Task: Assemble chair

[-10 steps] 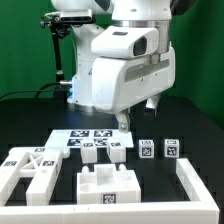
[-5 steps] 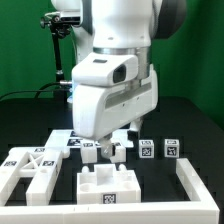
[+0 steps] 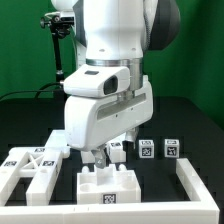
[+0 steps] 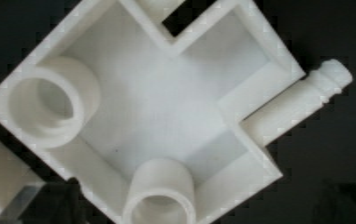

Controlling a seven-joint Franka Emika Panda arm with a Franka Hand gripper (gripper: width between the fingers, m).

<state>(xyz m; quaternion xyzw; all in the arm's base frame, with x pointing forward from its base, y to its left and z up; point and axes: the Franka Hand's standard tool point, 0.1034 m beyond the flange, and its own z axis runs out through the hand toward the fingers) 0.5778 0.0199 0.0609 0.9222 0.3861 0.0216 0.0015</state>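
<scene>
**Spotter:** Since none of the chair pieces looks joined to another, you are right at the start. Every part lies loose on the surface (image 3: 205, 135).

**Operator:** Where do they lie?

**Spotter:** The cross-braced frame (image 3: 30, 165) sits at the exterior view's left and the slotted panel (image 3: 108, 186) is front and centre. Two tagged blocks, the left block (image 3: 147, 150) and the right block (image 3: 171, 149), stand toward the right, well apart from the frame. A pegged white piece (image 4: 157, 110) fills the wrist view, so I judge it lies straight under the jaws.

**Operator:** And the jaws?

**Spotter:** They are spread wide and clasp nothing. They hang low, just behind the slotted panel.

**Operator:** Anything in my way?

**Spotter:** The L-shaped corner rail (image 3: 195, 178) at the right edge is well clear of you. The marker board (image 3: 62, 138) is mostly hidden behind the arm (image 3: 110, 90). Mind the slotted panel and the small middle block (image 3: 118, 150) just beside the jaws, because they crowd any descent. All the joining is left for you to do.
</scene>
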